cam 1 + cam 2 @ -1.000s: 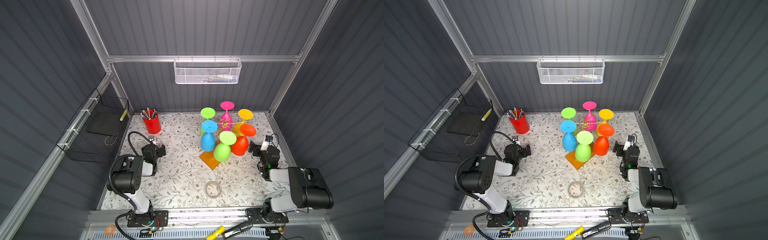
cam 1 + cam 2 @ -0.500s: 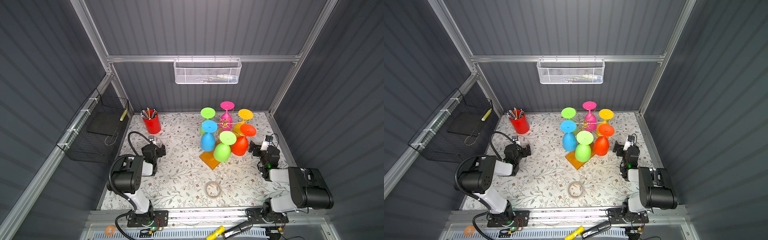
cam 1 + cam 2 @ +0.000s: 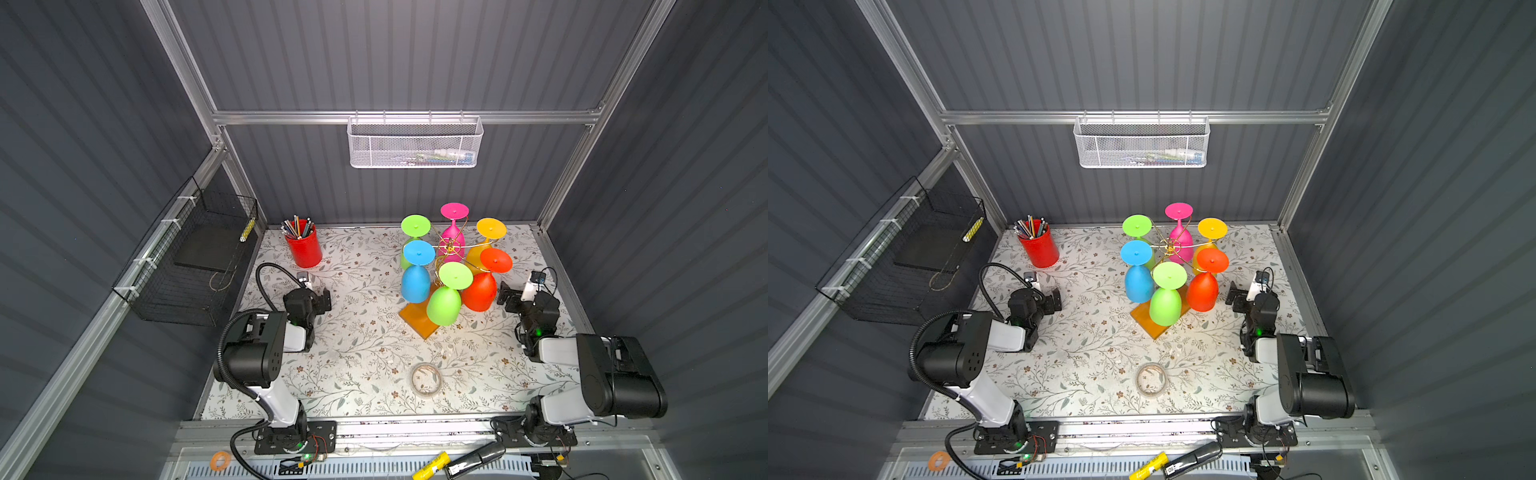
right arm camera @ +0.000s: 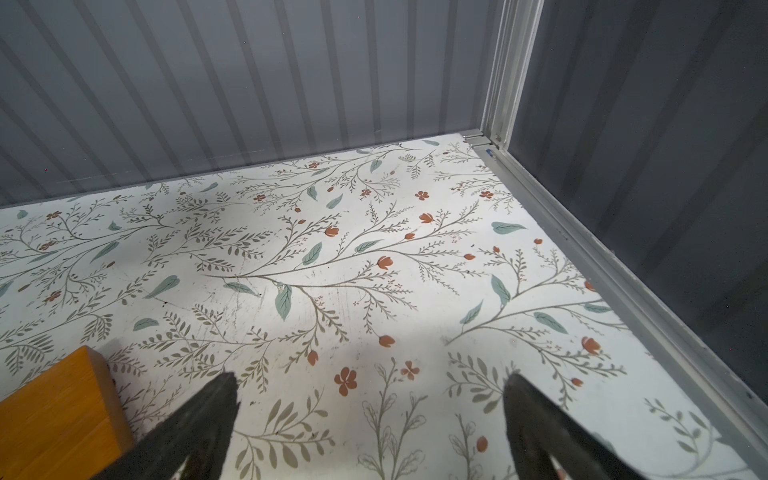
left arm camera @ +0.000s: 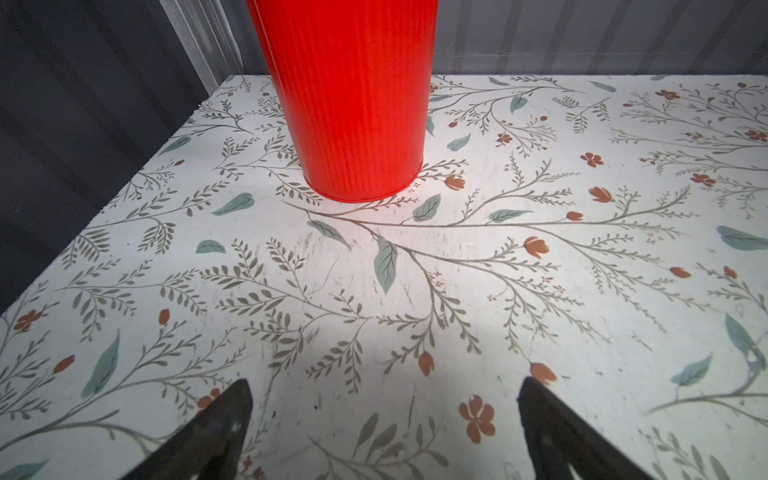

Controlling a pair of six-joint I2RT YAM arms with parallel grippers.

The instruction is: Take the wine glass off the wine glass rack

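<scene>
The wine glass rack, a thin gold wire tree on an orange-brown wooden base, stands at the back middle in both top views. Several coloured wine glasses hang upside down from it, among them a blue one, a light green one and a red one. My left gripper rests low and open, far left of the rack. My right gripper is open just right of the red glass, apart from it. In the right wrist view the base's corner lies beside the open gripper.
A red cup of pencils stands back left, straight ahead of the left gripper. A tape roll lies near the front. A white mesh basket hangs on the back wall, a black wire basket on the left wall.
</scene>
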